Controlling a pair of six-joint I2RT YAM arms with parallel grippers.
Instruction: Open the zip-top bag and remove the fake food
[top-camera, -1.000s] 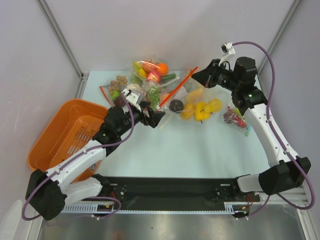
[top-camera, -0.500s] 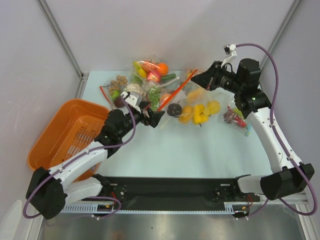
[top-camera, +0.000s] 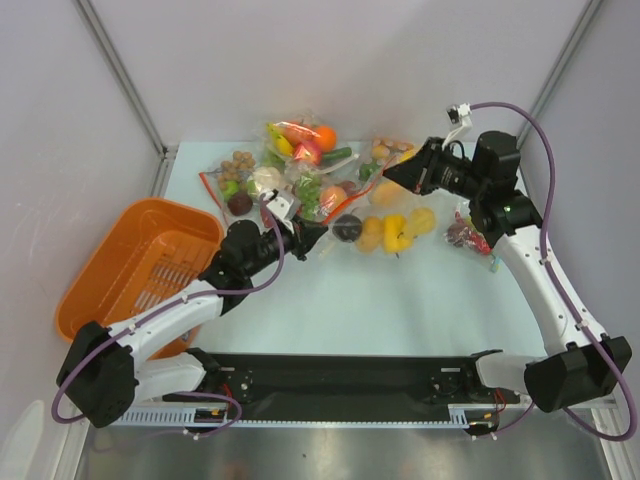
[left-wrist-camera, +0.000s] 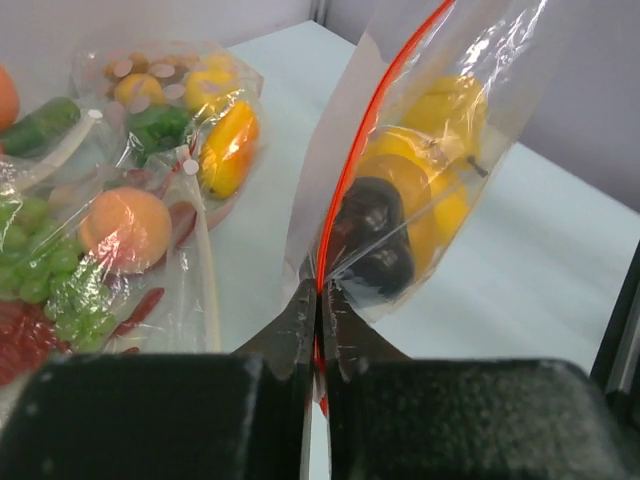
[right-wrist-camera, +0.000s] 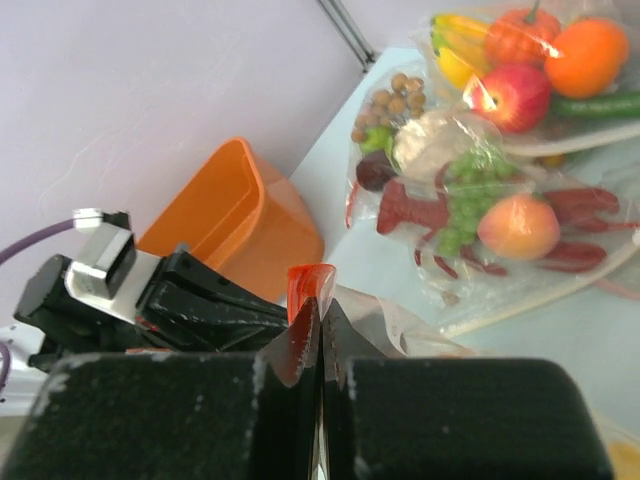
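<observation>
Tension across the mouth looks like the reason for this hold: the black left gripper (left-wrist-camera: 318, 300), jaws clamped on one end of the orange-red zip strip (left-wrist-camera: 372, 120), and the black right gripper (right-wrist-camera: 318, 308), jaws pinched on the strip's other end, stretch the thin, crinkly clear plastic zip-top bag (top-camera: 385, 215) between them, just in front of the other filled bags (top-camera: 300, 160). Its glossy, creased film sags toward the pale table (top-camera: 400, 300) under the fake food (top-camera: 395, 230), a smooth dark purple ball (left-wrist-camera: 365, 215) beside rounded yellow pieces (left-wrist-camera: 440, 110).
</observation>
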